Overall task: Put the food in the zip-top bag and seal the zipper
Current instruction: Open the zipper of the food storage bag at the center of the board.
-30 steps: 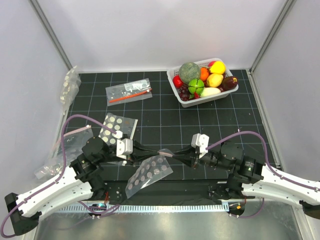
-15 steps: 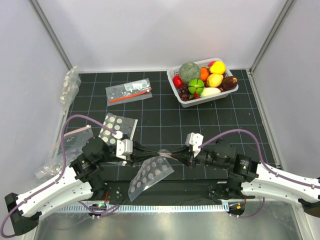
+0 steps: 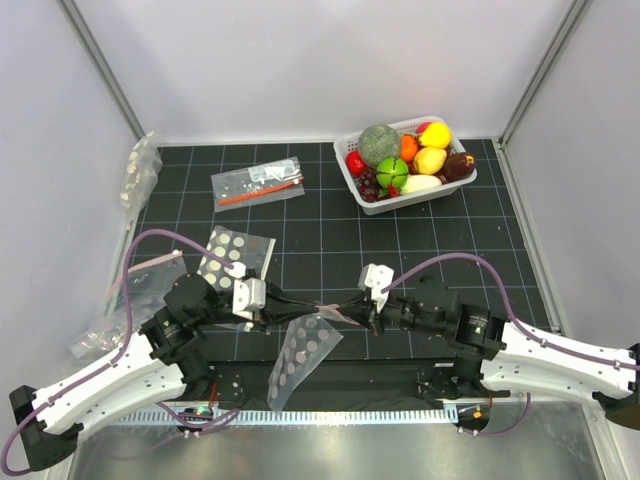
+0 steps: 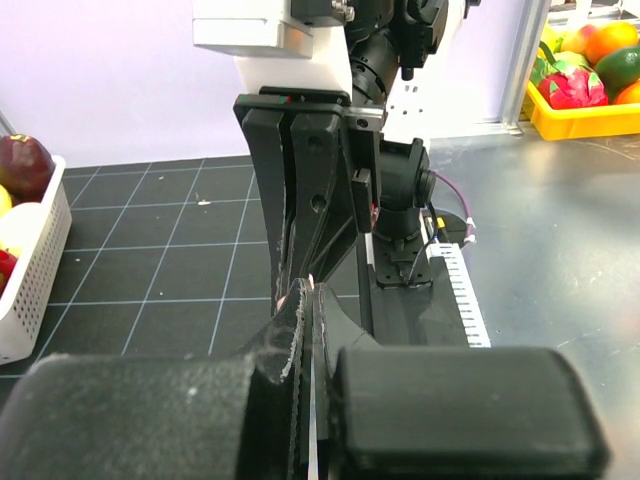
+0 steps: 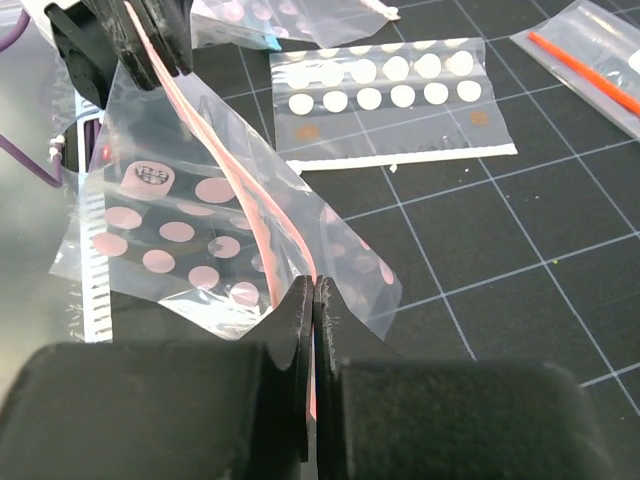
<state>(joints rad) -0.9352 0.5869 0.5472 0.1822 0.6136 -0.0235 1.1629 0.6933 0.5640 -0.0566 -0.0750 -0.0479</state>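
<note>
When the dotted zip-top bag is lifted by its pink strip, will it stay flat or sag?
Probably floppy: the zip-top bag hangs creased below the zipper, held by the left end effector and the right end effector. Likely very light, since it looks empty. Its glossy film may slip from a weak pinch.

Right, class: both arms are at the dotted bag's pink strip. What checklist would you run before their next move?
1. Left gripper shut on the pink zipper strip of the clear, pink-dotted plastic bag: ok.
2. Right gripper shut on that strip: ok.
3. Glossy toy food inside the bag: not ok; it sits in the white slotted basket.
4. Strip sealed along its full width: cannot tell.
</note>
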